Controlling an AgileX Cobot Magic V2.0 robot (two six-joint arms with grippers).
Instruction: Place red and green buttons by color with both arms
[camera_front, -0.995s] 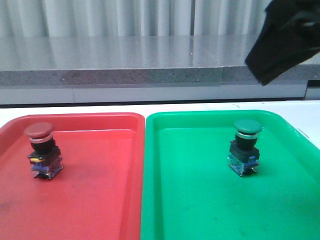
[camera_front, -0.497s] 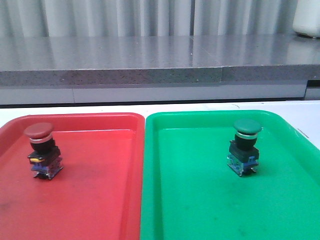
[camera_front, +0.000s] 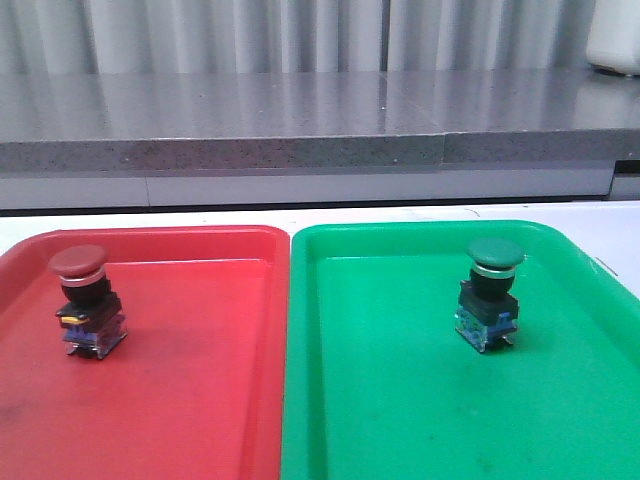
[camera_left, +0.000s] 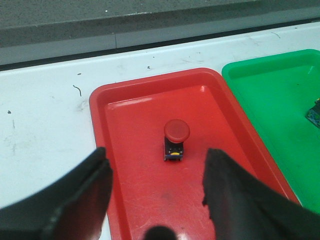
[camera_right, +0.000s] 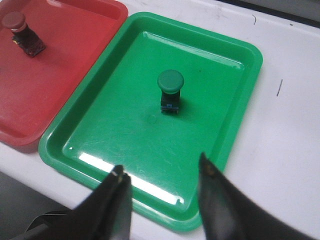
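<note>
The red button (camera_front: 85, 300) stood upright inside the red tray (camera_front: 200, 400), cap up, about midway between that tray's left and right sides and apart from its walls. The green button (camera_front: 491, 294) stood upright in the green tray (camera_front: 400, 420), toward its far right part, also clear of the rim. The green tray lay just beside the red tray on the right, their long edges almost touching (the front view showed only a thin seam between them). Both trays rested on the white table (camera_left: 45, 115).

The left gripper (camera_left: 157, 192) hung above the red tray's near end with its jaws spread wide and nothing between them; the red button (camera_left: 176, 139) sat beyond the fingers, well apart from them. The right gripper (camera_right: 162, 200) hovered over the green tray's near rim (camera_right: 150, 200), jaws likewise parted and empty, the green button (camera_right: 170, 91) out ahead of it, untouched.
</note>
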